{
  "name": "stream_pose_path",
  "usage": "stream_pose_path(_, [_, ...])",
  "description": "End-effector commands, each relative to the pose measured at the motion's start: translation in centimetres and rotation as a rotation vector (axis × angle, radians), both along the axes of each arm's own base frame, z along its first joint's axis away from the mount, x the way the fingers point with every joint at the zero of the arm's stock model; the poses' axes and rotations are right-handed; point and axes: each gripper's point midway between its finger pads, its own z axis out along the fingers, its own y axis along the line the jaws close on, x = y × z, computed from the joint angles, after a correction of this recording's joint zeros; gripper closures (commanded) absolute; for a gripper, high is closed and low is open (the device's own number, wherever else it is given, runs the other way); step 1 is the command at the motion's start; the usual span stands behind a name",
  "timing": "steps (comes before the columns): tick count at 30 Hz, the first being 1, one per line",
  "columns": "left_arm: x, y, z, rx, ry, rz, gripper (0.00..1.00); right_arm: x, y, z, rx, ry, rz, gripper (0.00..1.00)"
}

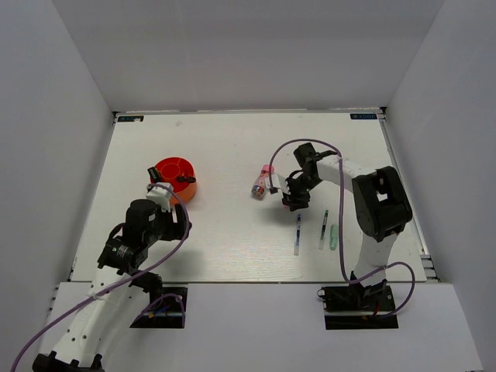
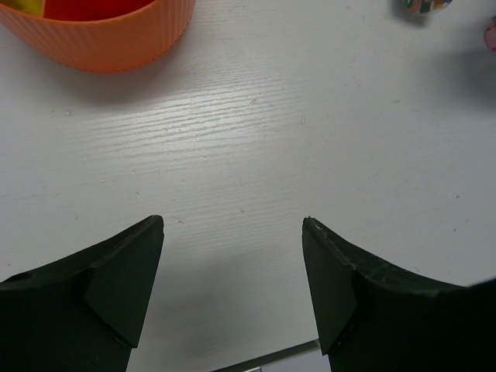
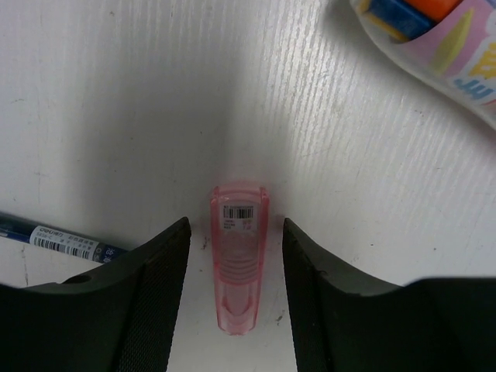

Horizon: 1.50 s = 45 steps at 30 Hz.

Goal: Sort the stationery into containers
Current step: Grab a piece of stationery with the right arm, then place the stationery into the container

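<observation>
right gripper [image 3: 235, 221]: jaws partly open, lowered over a small translucent pink item [image 3: 239, 263] that carries a barcode label. the item lies flat on the white counter [image 1: 232, 139] between the two fingers, with a narrow gap on each side; it is not clamped. a blue pen [image 3: 62, 240] with a printed barrel lies beside one finger and is partly hidden by it. a glue stick [image 3: 434, 46] with a pink printed wrapper lies near the fingertips, on the side toward the left edge. in the top view this group sits in the right half of the counter, at mid depth. a second thin pen [image 1: 323, 229] and a pale-green cap [image 1: 333, 236] lie side by side closer to the near edge and the right edge. left gripper [image 2: 232, 225]: jaws wide open, nothing between them, bare counter below. the round red-orange organiser [image 2: 101, 43] stands just beyond it, in the left half of the counter, well apart from the pink item; dark objects project at its rim.
</observation>
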Motion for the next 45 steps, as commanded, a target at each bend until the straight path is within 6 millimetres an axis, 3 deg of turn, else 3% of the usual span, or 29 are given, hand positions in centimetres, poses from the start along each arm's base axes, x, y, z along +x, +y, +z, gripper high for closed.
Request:
stream_pose_path(1, [0.3,0.3,1.2,-0.004,-0.039,0.017,0.18,1.1,-0.8,-0.9,-0.091,-0.048,0.001,0.48])
stream_pose_path(8, [0.6,1.1,1.5,0.013,-0.061,0.067,0.18,-0.1,-1.6,-2.5,-0.163,-0.056,-0.002,0.70])
stream_pose_path(9, [0.6,1.3,1.7,0.009,-0.073,0.078,0.18,-1.0,-1.8,-3.0,-0.177,-0.039,-0.001,0.72])
stream_pose_path(11, [0.8,1.8,2.0,0.014,-0.094,0.114,0.18,-0.4,-1.8,-3.1,-0.182,-0.077,-0.029,0.78])
stream_pose_path(12, [0.9,2.1,2.1,0.018,-0.105,0.132,0.18,-1.4,-2.0,-3.8,-0.199,-0.059,-0.043,0.80])
stream_pose_path(13, [0.9,2.4,2.1,0.025,-0.109,0.149,0.18,-0.4,-2.1,-3.7,-0.208,-0.104,-0.065,0.82])
stream_pose_path(16, [0.9,2.9,2.5,0.026,-0.137,0.170,0.18,-0.4,-2.1,-4.2,-0.223,-0.139,-0.107,0.88])
stream_pose_path(19, [1.0,3.1,2.3,0.031,-0.141,0.185,0.18,0.1,-1.1,-2.5,-0.177,-0.156,-0.167,0.93])
stream_pose_path(22, [1.1,3.3,2.6,0.029,-0.161,0.200,0.18,1.6,1.9,2.8,-0.052,-0.129,-0.246,0.99])
stream_pose_path(24, [1.1,3.6,2.6,0.025,-0.171,0.220,0.18,1.2,3.2,5.5,0.001,-0.065,-0.317,1.00])
stream_pose_path(25, [1.3,3.8,3.0,0.024,-0.188,0.235,0.18,3.2,5.0,9.5,0.083,-0.082,-0.379,1.00])
stream_pose_path(27, [1.4,4.4,3.2,0.023,-0.208,0.273,0.18,3.9,7.0,11.8,0.134,-0.077,-0.413,1.00])
stream_pose_path(28, [1.4,4.6,3.0,0.023,-0.210,0.281,0.18,5.9,8.5,16.2,0.212,-0.137,-0.426,1.00])
stream_pose_path(29, [1.5,4.8,3.4,0.019,-0.235,0.298,0.18,5.9,9.9,16.0,0.215,-0.100,-0.455,1.00])
stream_pose_path(30, [1.5,5.2,3.6,0.019,-0.245,0.319,0.18,6.9,11.1,18.6,0.263,-0.135,-0.457,1.00])
stream_pose_path(32, [1.6,5.7,3.6,0.017,-0.261,0.347,0.18,7.7,13.5,20.1,0.310,-0.117,-0.491,1.00])
stream_pose_path(33, [1.6,5.7,3.7,0.014,-0.268,0.351,0.19,8.6,14.6,22.3,0.370,-0.143,-0.493,1.00])
stream_pose_path(34, [1.6,5.8,4.0,0.012,-0.279,0.357,0.19,8.5,15.5,22.7,0.408,-0.092,-0.527,1.00])
stream_pose_path(38, [1.7,7.3,4.3,0.026,-0.325,0.435,0.19,9.1,21.1,28.0,0.733,-0.122,-0.388,1.00])
stream_pose_path(40, [1.4,8.9,4.7,0.042,-0.361,0.517,0.20,7.2,23.0,27.6,0.824,0.042,-0.336,1.00])
stream_pose_path(41, [1.4,9.2,4.8,0.042,-0.368,0.537,0.20,7.3,24.4,29.8,0.937,0.013,-0.258,1.00])
stream_pose_path(44, [1.0,10.3,5.1,0.048,-0.386,0.599,0.20,8.2,28.5,29.9,0.963,0.157,-0.256,1.00])
stream_pose_path(45, [1.0,10.4,5.1,0.048,-0.389,0.600,0.20,8.2,29.2,31.4,0.993,0.160,-0.246,1.00])
